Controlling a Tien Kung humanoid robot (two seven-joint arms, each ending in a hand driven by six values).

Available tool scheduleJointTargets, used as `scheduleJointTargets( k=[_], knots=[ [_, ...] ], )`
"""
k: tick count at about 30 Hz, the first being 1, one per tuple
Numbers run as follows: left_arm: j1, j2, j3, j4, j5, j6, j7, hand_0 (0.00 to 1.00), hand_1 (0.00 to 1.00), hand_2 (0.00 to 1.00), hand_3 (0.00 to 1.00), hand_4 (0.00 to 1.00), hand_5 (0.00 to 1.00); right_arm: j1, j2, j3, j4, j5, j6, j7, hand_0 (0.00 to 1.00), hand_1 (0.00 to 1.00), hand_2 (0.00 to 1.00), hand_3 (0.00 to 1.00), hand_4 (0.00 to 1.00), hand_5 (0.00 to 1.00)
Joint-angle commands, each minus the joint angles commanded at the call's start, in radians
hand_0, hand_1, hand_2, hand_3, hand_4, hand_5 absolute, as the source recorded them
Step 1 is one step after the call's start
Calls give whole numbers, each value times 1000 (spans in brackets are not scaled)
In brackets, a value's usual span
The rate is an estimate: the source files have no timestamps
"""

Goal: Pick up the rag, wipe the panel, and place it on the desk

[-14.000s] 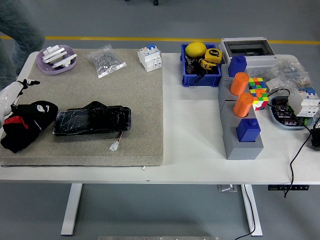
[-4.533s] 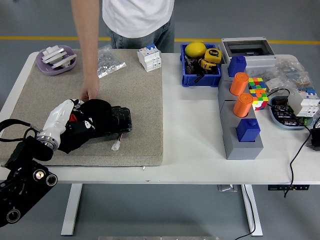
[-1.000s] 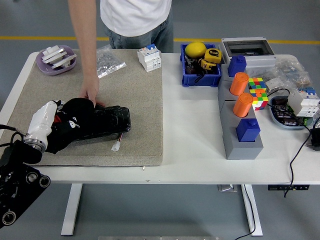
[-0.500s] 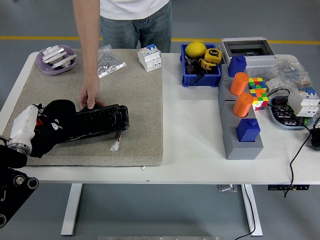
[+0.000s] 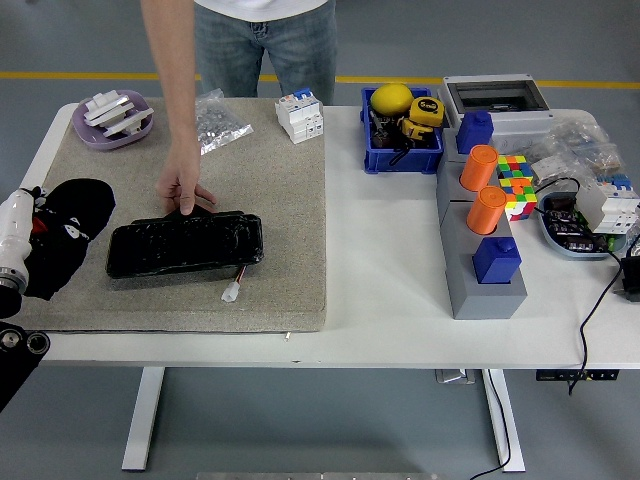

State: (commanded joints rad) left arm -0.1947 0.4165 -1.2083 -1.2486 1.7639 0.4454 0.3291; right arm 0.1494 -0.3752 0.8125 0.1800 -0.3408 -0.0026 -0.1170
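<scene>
covering most of the left half of the white table [image 5: 390, 280] is a tan felt mat [image 5: 270, 200], and on it lies the black panel [image 5: 185, 245], long side running left to right, with a small white connector [image 5: 231, 292] on a short lead just in front of its right end. a person [image 5: 260, 40] stands at the far side, one hand [image 5: 183, 186] reaching down with fingertips resting at the panel's back edge, apparently steadying it. at the mat's left margin sits the black rag [image 5: 62, 235], bunched, beside the panel's left end but apart from it. the robot's left hand [image 5: 14, 240], white-shelled, lies against the rag's left side; its fingers are buried in the cloth and grip it. the right arm is not in view. judging from the rag lying off the panel on the mat, the wiping looks done and the step in hand is the setting-down. what the next move calls for is loosening the fingers and lifting clear without dragging the cloth along. smaller clutter at the back, a purple dish [image 5: 112, 117] and a clear bag of parts [image 5: 215, 122], sits well apart.
</scene>
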Motion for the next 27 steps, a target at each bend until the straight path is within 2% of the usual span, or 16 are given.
scheduleJointTargets(
  k=[7,10,11,16,17,22,23,27],
  knots=[
    [-77,3,34,130,-105,37,-81,230,164,475,450,159,2,10,2,-16,0,7,0,1,715,262,630,636,998,606],
    [-97,11,47,171,-114,22,-91,230,164,475,450,159,2,13,1,-19,0,9,0,0,715,262,630,636,998,606],
    [-99,13,49,181,-116,14,-89,284,288,495,487,248,2,14,1,-18,0,7,-1,0,714,261,630,636,998,606],
    [-93,25,62,217,-128,-14,-94,284,288,495,487,248,2,11,1,-16,0,3,-1,-2,714,261,630,636,998,606],
    [-90,28,66,223,-122,-25,-92,291,414,498,504,386,2,10,1,-14,0,2,-1,-3,714,261,629,635,998,606],
    [-81,33,69,237,-124,-66,-89,291,414,498,504,386,2,8,3,-13,0,-2,-2,-3,714,261,629,635,998,606],
    [-80,33,69,238,-122,-70,-89,381,526,547,578,719,2,8,3,-13,0,-2,-2,-3,715,261,630,634,998,608],
    [-76,34,69,234,-117,-95,-91,381,526,547,578,719,2,8,4,-12,0,-5,-2,-4,715,261,630,634,998,608]
  ],
)
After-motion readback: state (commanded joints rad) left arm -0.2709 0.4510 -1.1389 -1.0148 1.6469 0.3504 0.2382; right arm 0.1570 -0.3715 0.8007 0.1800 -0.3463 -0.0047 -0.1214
